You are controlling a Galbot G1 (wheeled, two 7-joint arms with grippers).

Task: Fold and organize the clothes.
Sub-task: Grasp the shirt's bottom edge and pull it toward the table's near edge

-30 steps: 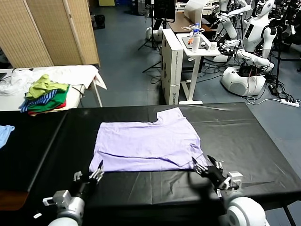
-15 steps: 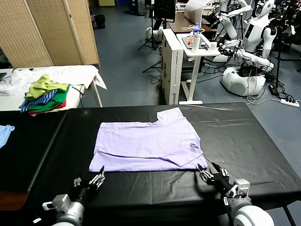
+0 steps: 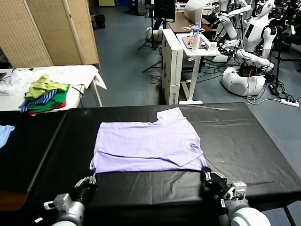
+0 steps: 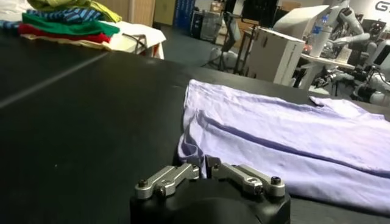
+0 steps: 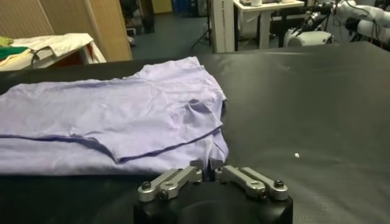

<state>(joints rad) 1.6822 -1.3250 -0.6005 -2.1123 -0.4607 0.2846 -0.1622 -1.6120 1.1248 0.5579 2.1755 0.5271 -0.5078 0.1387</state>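
**Both pincers clamped on the near corners of the lavender T-shirt**

Your lavender T-shirt [image 3: 148, 146] lies partly folded on the black tabletop [image 3: 244, 136], spread flat near its middle, with one sleeve pointing toward the far edge. The left pincer [image 3: 90, 181] is at the shirt's near left corner, and in the left wrist view [image 4: 204, 167] you can see its fingers drawn together with the fabric's corner bunched between them. The right pincer [image 3: 207, 175] sits at the near right corner; the right wrist view [image 5: 210, 170] shows its fingers closed on the hem there in the same way. Both corners are slightly gathered where they are pinched.

You have no bins or boxes on the tabletop. At its far left edge a light blue cloth [image 3: 4, 133] lies flat. Beyond it, a side table with a white cover [image 3: 80, 75] carries a pile of green, blue-striped and red garments [image 3: 44, 96].

Around you the floor is grey-blue. A woven folding screen [image 3: 51, 30] stands at the back left. A white stand [image 3: 195, 52] behind the tabletop holds a bottle [image 3: 196, 35] and small items. White robots [image 3: 249, 52] stand at the back right, with cables on the floor. There is lettering down a white cabinet [image 3: 173, 70], but you cannot read it.
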